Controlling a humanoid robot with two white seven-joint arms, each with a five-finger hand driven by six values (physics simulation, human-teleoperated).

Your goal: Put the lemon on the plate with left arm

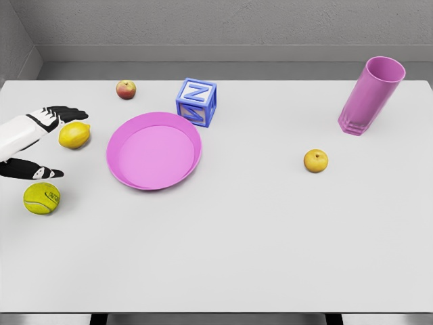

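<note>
One hand works: the left hand, fingers spread wide and empty, brackets the lemon lying just left of the plate (tennis ball nearer), so it should close evenly before lifting.

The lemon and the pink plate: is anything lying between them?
No. In the head view the strip of white table between the lemon and the pink plate is bare. The left robot hand sits at the lemon's other side.
</note>
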